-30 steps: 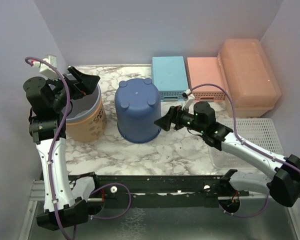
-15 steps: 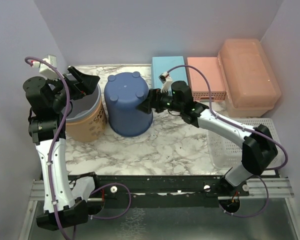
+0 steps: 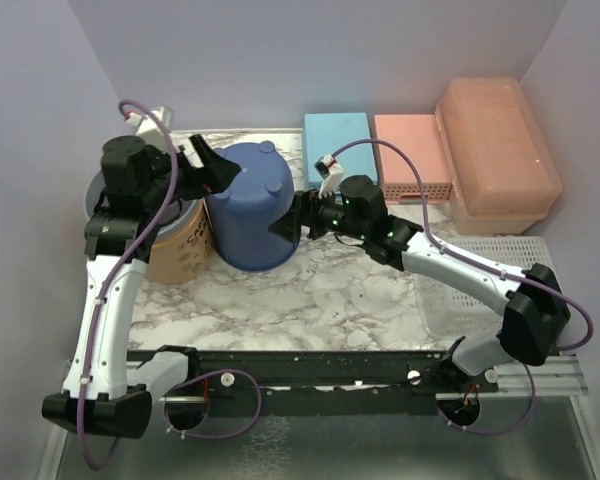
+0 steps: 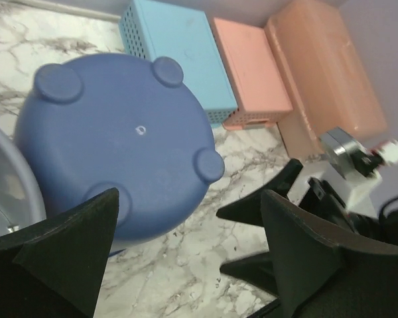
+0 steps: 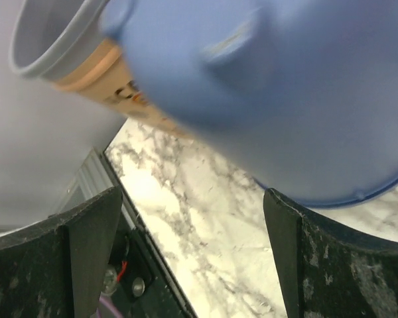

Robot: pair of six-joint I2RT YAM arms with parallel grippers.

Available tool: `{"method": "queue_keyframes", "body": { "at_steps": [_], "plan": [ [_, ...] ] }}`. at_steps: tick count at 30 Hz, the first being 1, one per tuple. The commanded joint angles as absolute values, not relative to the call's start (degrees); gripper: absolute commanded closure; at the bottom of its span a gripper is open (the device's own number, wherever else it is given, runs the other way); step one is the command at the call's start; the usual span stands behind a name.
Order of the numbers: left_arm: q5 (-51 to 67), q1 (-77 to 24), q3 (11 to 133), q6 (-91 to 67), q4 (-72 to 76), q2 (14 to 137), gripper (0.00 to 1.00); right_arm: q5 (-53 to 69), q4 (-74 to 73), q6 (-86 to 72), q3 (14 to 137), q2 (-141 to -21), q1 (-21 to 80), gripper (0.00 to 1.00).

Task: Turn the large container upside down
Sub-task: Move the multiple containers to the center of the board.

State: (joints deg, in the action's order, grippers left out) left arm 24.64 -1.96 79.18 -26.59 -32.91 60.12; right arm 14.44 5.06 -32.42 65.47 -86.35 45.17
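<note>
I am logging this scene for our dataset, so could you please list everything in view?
large container: one, translucent peach-orange, rear right corner
pink basket: one, perforated, left of it
blue box: one, light blue, rear centre
blue bucket: one, base up, centre left
tan bucket: one, grey rim, left of blue bucket
white basket: one, perforated, front right
table: one, white marble
left gripper: black, open, over blue bucket
right gripper: black, open, at blue bucket's right side

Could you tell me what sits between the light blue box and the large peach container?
The pink perforated basket sits between the light blue box and the large container, clearest in the top external view.
</note>
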Motion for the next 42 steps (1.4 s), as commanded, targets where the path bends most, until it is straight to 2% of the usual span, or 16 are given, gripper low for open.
{"method": "queue_keyframes", "body": {
  "at_steps": [1, 6, 13, 17, 23, 27, 37, 39, 42],
  "plan": [
    [11.97, -8.58, 81.43, -24.97, -37.06, 62.64, 0.12, 1.53, 3.97, -29.51, 61.86, -81.91, 53.19, 0.09],
    [5.6, -9.8, 83.43, -25.08, -38.82, 63.84, 0.13, -20.52, 9.29, -29.18, 60.56, -85.1, 63.27, 0.09],
    [-14.01, -9.76, 88.06, -23.32, -46.95, 61.01, 0.06, -29.89, 18.6, -27.44, 65.79, -96.72, 68.75, 0.09],
    [-19.86, -9.76, 88.46, -22.58, -49.01, 59.03, 0.02, -39.35, 14.13, -29.77, 73.06, -102.79, 68.86, 0.06],
    [-21.06, -9.76, 89.18, -21.38, -49.02, 58.39, 0.01, -51.69, -2.06, -34.26, 89.71, -114.45, 67.03, 0.0],
    [-18.93, -9.77, 89.95, -20.52, -50.18, 59.44, 0.01, -51.53, -15.06, -41.73, 101.31, -121.8, 60.93, 0.0],
    [-22.63, -9.78, 88.89, -19.74, -52.33, 59.2, 0.01, -46.06, -23.39, -40.85, 121.29, -133.44, 50.63, 0.0],
    [-23.23, -9.76, 88.9, -19.61, -52.59, 59.1, 0.01, -44.62, -24.54, -41.51, 122.18, -133.6, 49.17, 0.0],
    [-24.43, -9.77, 88.48, -19.6, -52.67, 59.01, 0.01, -36.17, -15.46, -34.22, 116.37, -130.08, 48.69, 0.0]
  ]
}}
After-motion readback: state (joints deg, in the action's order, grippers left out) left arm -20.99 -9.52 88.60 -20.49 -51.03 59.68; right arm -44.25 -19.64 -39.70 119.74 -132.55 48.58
